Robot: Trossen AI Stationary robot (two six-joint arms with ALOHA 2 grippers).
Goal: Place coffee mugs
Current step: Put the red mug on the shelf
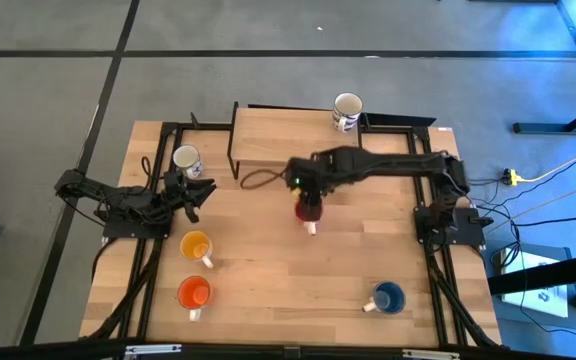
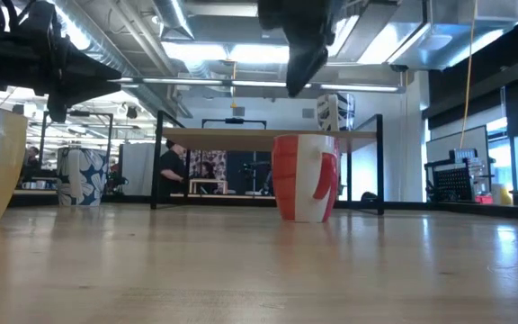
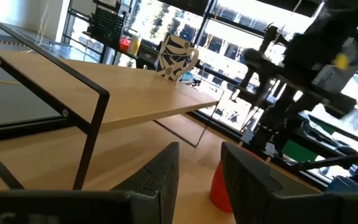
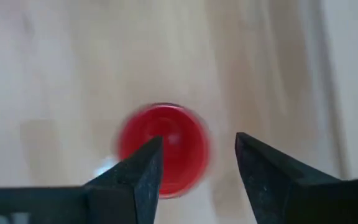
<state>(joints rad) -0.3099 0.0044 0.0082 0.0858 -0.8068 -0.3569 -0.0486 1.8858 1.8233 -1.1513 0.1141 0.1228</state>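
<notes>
The red mug (image 1: 308,212) stands upright on its base at the middle of the table, handle toward the near edge. My right gripper (image 4: 197,155) hangs open straight above it; the low view shows its fingers (image 2: 302,56) well clear of the red mug (image 2: 306,177). In the right wrist view the red mug's mouth (image 4: 163,148) lies below and partly behind one finger. My left gripper (image 3: 199,168) waits open at the table's left (image 1: 193,190). One white printed mug (image 1: 346,110) stands on the raised shelf, another (image 1: 186,159) on the table beside the left gripper.
A yellow-orange mug (image 1: 196,246) and an orange mug (image 1: 194,292) stand near the left front, a blue mug (image 1: 388,297) at the right front. The wooden shelf on a black frame (image 1: 278,140) spans the far side. Bare wood lies between the red and blue mugs.
</notes>
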